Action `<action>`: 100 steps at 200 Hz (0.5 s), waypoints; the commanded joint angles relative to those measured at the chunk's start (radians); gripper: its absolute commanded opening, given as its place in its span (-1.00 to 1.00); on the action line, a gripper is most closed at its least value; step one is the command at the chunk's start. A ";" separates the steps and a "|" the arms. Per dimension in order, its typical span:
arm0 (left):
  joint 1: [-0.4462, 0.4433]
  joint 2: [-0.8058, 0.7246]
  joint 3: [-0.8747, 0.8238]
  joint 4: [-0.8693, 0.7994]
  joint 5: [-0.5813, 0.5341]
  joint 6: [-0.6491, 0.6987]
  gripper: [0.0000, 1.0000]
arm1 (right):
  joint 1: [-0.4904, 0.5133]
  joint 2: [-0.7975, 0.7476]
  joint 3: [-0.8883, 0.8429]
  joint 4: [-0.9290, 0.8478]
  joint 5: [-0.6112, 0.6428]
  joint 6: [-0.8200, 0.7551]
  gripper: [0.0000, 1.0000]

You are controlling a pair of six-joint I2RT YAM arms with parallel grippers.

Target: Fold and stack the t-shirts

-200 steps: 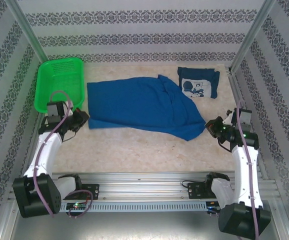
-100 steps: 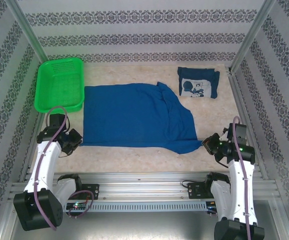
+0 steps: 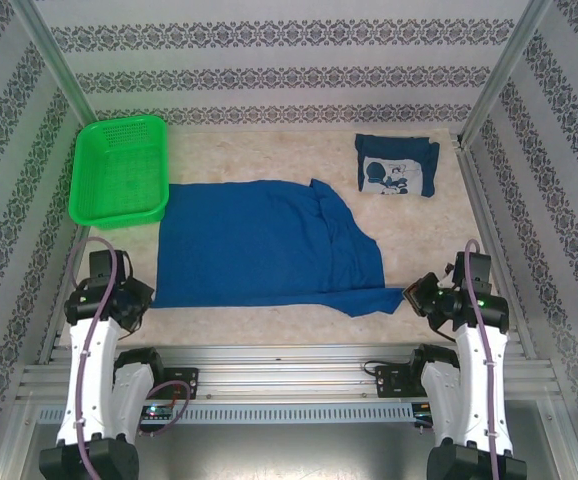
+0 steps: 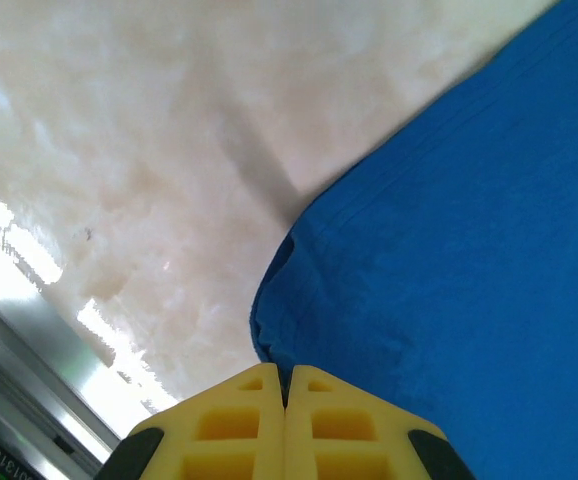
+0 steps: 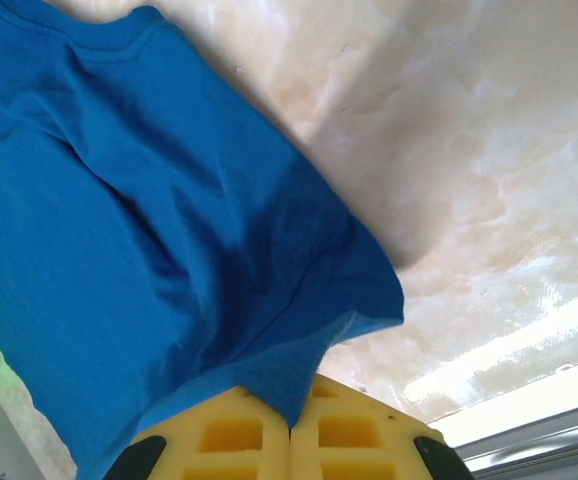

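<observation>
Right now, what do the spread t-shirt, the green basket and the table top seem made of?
The spread t-shirt: soft matte knit, likely cotton; it creases. The green basket: glossy plastic, seemingly; mesh walls. The table top: pale, marbled, shiny; material unclear.

Left gripper, right gripper: closed.

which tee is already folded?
The folded t-shirt at the far right, a compact rectangle with its print facing up. The spread t-shirt lies open and flat in the middle.
</observation>
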 commanded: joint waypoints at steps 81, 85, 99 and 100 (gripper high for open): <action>0.012 0.123 0.005 0.172 -0.012 0.053 -1.00 | 0.252 0.398 0.126 0.280 0.071 -0.025 -1.00; 0.012 0.127 0.005 0.179 -0.014 0.061 -1.00 | 0.252 0.414 0.131 0.290 0.071 -0.027 -1.00; 0.012 0.142 0.005 0.195 -0.016 0.077 -1.00 | 0.253 0.469 0.153 0.314 0.063 -0.035 -1.00; 0.012 0.143 0.005 0.198 -0.016 0.078 -1.00 | 0.253 0.473 0.155 0.315 0.063 -0.036 -1.00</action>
